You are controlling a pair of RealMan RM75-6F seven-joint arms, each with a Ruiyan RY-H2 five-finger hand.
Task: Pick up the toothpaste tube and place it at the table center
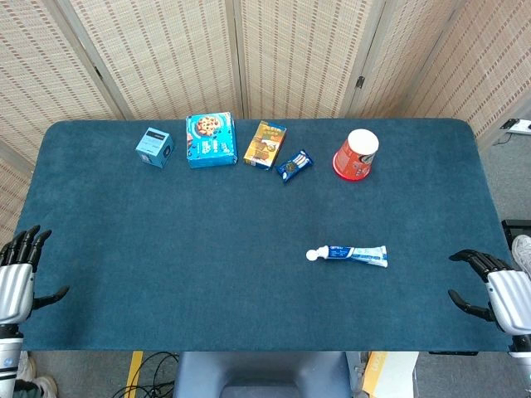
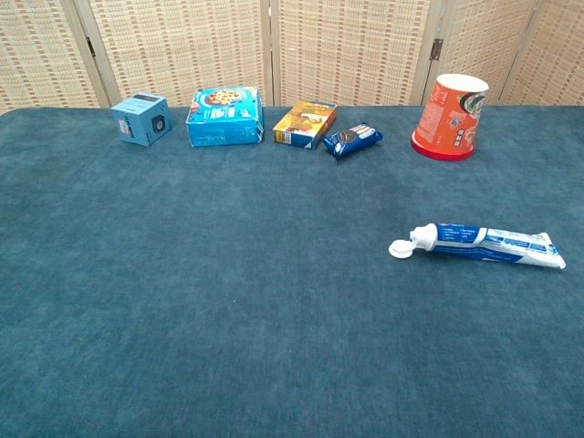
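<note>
The white-and-blue toothpaste tube (image 1: 348,254) lies flat right of the blue cloth table's (image 1: 207,274) middle, long axis left-right, white cap pointing left. The left hand (image 1: 18,274) and right hand (image 1: 496,292) hover above the edges, fingers spread, holding nothing

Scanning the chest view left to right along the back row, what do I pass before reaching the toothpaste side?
Small light-blue box → blue cookie box → orange-yellow box → dark blue snack packet → red upside-down cup. The toothpaste tube lies nearer, cap end pointing left.
</note>
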